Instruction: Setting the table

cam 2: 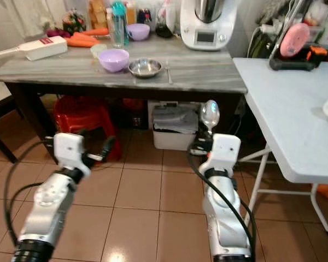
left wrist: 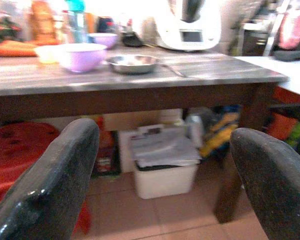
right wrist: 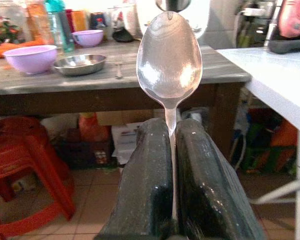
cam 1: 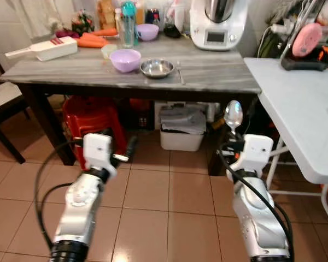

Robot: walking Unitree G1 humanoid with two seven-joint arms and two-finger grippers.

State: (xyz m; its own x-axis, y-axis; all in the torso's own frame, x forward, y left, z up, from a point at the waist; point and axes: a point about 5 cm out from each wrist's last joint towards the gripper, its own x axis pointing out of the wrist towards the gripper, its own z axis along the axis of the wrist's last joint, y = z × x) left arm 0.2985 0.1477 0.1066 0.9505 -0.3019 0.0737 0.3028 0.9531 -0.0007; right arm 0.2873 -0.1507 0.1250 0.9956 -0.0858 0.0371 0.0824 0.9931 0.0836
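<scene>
Right of centre in the head views, the spoon [cam 1: 233, 114] stands upright, bowl uppermost, its handle clamped between the closed fingers of the right gripper [right wrist: 171, 150]. It is held in the air over the tiled floor [cam 1: 153, 191], short of the grey desk [cam 1: 218, 68] that runs across the upper part of the frame.

On that desk, a steel bowl [cam 1: 157, 67] sits near the front edge at upper centre, a purple bowl [cam 1: 125, 59] just beside it to the left, and a fork [cam 1: 180, 72] just to its right. A white appliance [cam 1: 218, 24] stands behind them.

The left gripper [left wrist: 165, 165] is at lower left in the head views, fingers spread wide and empty, level with the red stool [cam 1: 90, 114] under the desk.

Judgement: the step in hand is carrying the spoon to the place setting. The next move appears to call for closing on the desk, keeping the right gripper above its edge, tipping the spoon from upright to flat, and laying it beside the steel bowl, clear of the fork.
</scene>
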